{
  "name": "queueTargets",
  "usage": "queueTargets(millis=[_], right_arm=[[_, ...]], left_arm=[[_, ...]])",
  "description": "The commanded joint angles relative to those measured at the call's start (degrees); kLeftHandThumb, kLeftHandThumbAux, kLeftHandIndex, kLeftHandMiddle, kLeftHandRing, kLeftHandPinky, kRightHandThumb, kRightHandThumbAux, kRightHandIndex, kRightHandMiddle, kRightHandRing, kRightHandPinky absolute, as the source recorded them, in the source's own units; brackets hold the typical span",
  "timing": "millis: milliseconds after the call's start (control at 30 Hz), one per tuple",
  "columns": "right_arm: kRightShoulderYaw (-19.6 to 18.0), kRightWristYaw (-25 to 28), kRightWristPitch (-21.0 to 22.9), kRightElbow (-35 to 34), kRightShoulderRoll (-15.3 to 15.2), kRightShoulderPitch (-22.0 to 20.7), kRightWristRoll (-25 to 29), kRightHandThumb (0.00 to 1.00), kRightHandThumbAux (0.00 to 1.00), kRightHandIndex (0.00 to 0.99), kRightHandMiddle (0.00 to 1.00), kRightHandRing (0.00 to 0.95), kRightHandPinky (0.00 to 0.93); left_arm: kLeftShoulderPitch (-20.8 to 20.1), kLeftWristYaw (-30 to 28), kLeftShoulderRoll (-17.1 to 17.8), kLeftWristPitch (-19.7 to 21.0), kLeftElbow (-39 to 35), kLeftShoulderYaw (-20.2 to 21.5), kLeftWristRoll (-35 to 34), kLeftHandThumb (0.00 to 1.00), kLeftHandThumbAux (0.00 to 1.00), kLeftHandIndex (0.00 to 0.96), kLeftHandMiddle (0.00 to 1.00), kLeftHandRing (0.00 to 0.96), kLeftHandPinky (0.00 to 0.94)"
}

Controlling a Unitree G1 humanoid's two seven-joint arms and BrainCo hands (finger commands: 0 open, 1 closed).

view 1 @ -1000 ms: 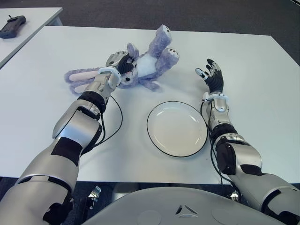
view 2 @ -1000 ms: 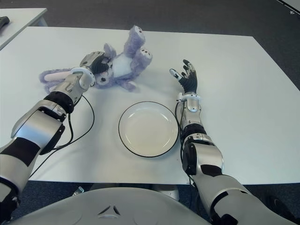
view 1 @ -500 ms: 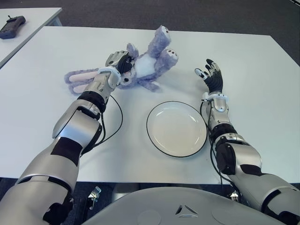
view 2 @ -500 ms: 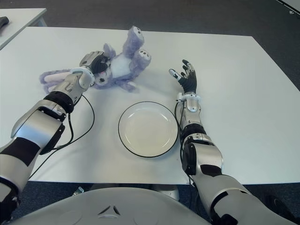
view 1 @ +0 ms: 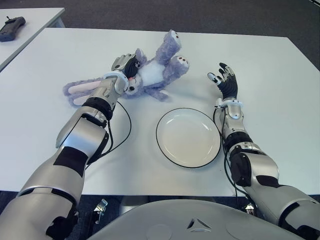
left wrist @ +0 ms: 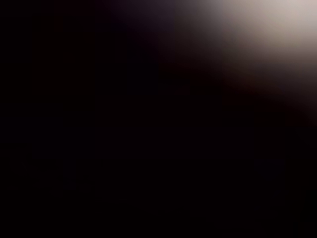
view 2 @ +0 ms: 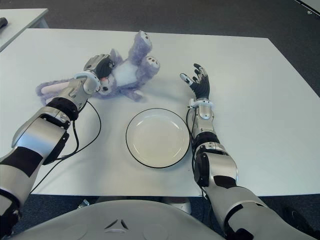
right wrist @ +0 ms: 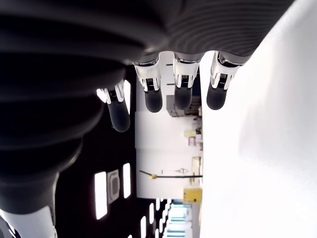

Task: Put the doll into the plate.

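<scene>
A purple plush rabbit doll [view 1: 152,70] lies on the white table [view 1: 280,75], its long ears trailing to the left and its legs pointing up and away. My left hand [view 1: 125,65] is shut on the doll at its head and chest. The left wrist view is almost all dark, covered by the plush. A white plate [view 1: 188,136] with a dark rim sits near the table's front, to the right of and nearer than the doll. My right hand [view 1: 225,80] shows to the right of the plate, fingers spread and holding nothing.
A black cable [view 1: 122,130] loops on the table beside my left forearm. A second table [view 1: 35,17] stands at the far left with a black controller [view 1: 12,26] on it. The table's far edge meets dark floor [view 1: 210,15].
My left hand has drawn the doll slightly left and nearer, and the ears have slid left with it. The right hand and the plate have stayed put.
</scene>
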Motion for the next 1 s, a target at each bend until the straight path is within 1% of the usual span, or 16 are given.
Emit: queueTargets(millis=[33, 167, 400, 633, 800, 867, 900, 1000], right_arm=[[-3.14, 0.12, 0.50, 11.54, 5.46, 22.55, 3.71, 0.000, 0.720, 0.158, 0.069, 0.039, 0.039], [-3.36, 0.43, 0.51, 11.51, 5.54, 22.51, 3.95, 0.000, 0.730, 0.160, 0.071, 0.040, 0.041], [-3.23, -0.31, 0.58, 11.55, 5.57, 22.47, 3.67, 0.000, 0.721, 0.159, 0.068, 0.040, 0.052], [-2.93, -0.70, 0.39, 11.58, 5.57, 22.53, 3.29, 0.000, 0.704, 0.157, 0.070, 0.043, 0.047], [-3.15, -0.56, 0.23, 11.55, 5.69, 22.50, 3.54, 0.000, 0.705, 0.173, 0.074, 0.044, 0.049], [-3.44, -0.46, 0.24, 11.55, 5.83, 22.46, 3.87, 0.000, 0.702, 0.189, 0.079, 0.046, 0.050], [-3.57, -0.44, 0.28, 11.55, 5.89, 22.44, 4.00, 0.000, 0.690, 0.212, 0.088, 0.051, 0.060], [-3.74, -0.40, 0.35, 11.55, 5.97, 22.43, 4.15, 0.000, 0.682, 0.228, 0.096, 0.056, 0.068]], left_arm=[[10.08, -2.26, -2.35, 4.22, 6.15, 0.02, 0.22, 0.956, 0.613, 0.697, 0.500, 0.779, 0.779], [10.05, -1.98, -2.44, 4.36, 6.13, 0.26, 0.23, 0.955, 0.613, 0.699, 0.500, 0.780, 0.774], [9.95, -2.07, -2.67, 4.90, 6.21, 0.88, 0.10, 0.955, 0.614, 0.703, 0.500, 0.787, 0.795], [9.89, -1.61, -2.97, 5.20, 6.10, 1.50, -0.07, 0.956, 0.614, 0.704, 0.500, 0.783, 0.776], [9.78, -1.72, -3.08, 5.37, 5.95, 1.62, 0.02, 0.955, 0.614, 0.703, 0.500, 0.780, 0.776], [9.79, -1.67, -3.14, 5.40, 5.88, 1.71, 0.02, 0.954, 0.614, 0.703, 0.500, 0.776, 0.768], [9.80, -1.63, -3.17, 5.39, 5.85, 1.77, 0.02, 0.953, 0.614, 0.701, 0.500, 0.773, 0.768], [9.88, -1.53, -3.21, 5.32, 5.79, 1.91, 0.01, 0.954, 0.614, 0.700, 0.500, 0.773, 0.772]])
